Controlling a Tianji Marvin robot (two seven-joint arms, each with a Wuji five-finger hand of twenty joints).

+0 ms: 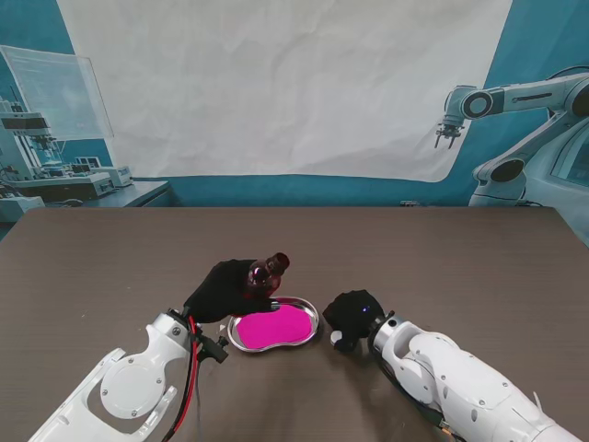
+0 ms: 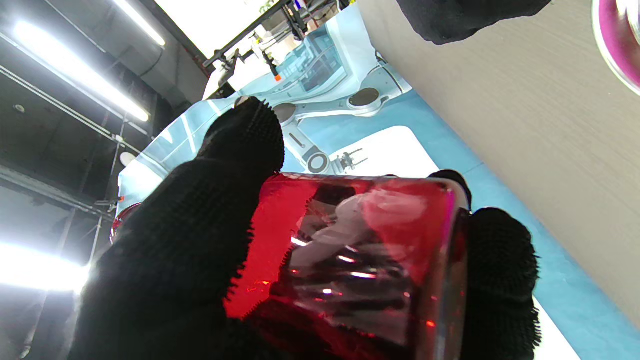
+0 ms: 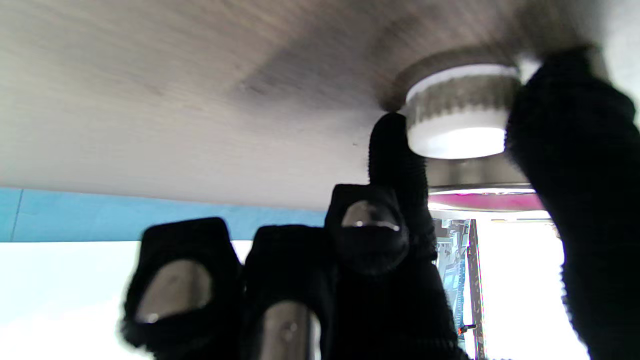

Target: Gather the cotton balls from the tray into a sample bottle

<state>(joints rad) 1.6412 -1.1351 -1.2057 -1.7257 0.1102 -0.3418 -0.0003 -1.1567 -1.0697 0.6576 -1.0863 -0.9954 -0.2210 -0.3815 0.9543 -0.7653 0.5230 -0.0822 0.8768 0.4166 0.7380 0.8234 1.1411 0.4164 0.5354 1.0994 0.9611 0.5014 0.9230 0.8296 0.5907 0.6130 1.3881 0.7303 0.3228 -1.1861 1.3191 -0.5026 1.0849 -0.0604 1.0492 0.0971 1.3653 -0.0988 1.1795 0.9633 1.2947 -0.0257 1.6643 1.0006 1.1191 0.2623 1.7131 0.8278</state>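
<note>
Sample bottle (image 1: 269, 273): a dark red, see-through bottle, tilted with its open mouth toward 1 o'clock, gripped in the black-gloved left hand (image 1: 224, 289) at the far-left rim of the tray (image 1: 310, 329). In the left wrist view the bottle (image 2: 350, 260) fills the centre, gloved fingers (image 2: 240, 145) wrapped on both of its sides; pale, soft-looking matter shows through the red wall, though whether it is cotton cannot be told. The tray is a shiny kidney-shaped metal dish lying on the brown worktop (image 1: 442, 267), its floor a vivid magenta; no separate cotton balls can be made out on it from the stand view. At 3 o'clock from the tray, just beside its rim, the gloved right hand (image 1: 352, 318) rests low on the worktop. In the right wrist view its thumb and a finger (image 3: 395, 150) pinch a small white ribbed cap (image 3: 457, 112) held against the worktop, with the tray's edge (image 3: 480, 192) directly beyond; the other fingers are curled in.
</note>
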